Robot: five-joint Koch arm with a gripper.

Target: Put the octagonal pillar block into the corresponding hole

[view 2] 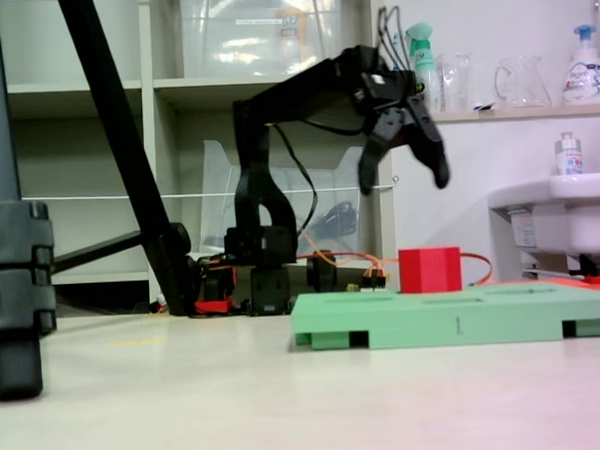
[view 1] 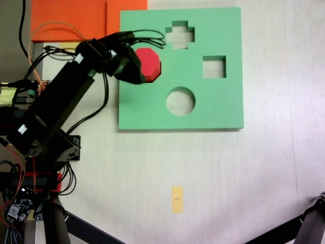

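Top-down fixed view: flat green square foam board (view 1: 213, 109) lies on a pale table (view 1: 264, 178). Board has a cross-shaped cutout (view 1: 180, 35) near its top edge, a square cutout (view 1: 214, 67) to the right, and a round cutout (view 1: 181, 100) lower middle. Small bright red foam block with an eight-sided top (view 1: 150, 64) sits in the board's upper left area, where the eight-sided hole is; the hole itself is covered by the block, its rim not visible. Black arm reaches in from the lower left, black gripper (view 1: 133, 63) over the block's left edge, partly covering it. Jaw gap hard to read from above. Orange foam sheets (view 1: 68, 19) lie at the top left, touching the board's upper left corner area. Small yellow tag (view 1: 176, 199) on the table below the board, well apart. Wires and a circuit board cluster at the arm base, lower left.

Side fixed view, low at table level: green board (view 2: 454, 325) lies flat, red block (view 2: 429, 269) stands upright on it, most of its height above the board surface, so it is not sunk flush. Gripper (view 2: 402, 176) hangs above the block, clearly apart from it, two jaws part open, pointing down, nothing between them. Arm base sits behind the board to the left. Black tripod leg (view 2: 117, 143) crosses the left side. Shelf unit behind, bottles on a ledge, white sink (view 2: 558, 214) at right.
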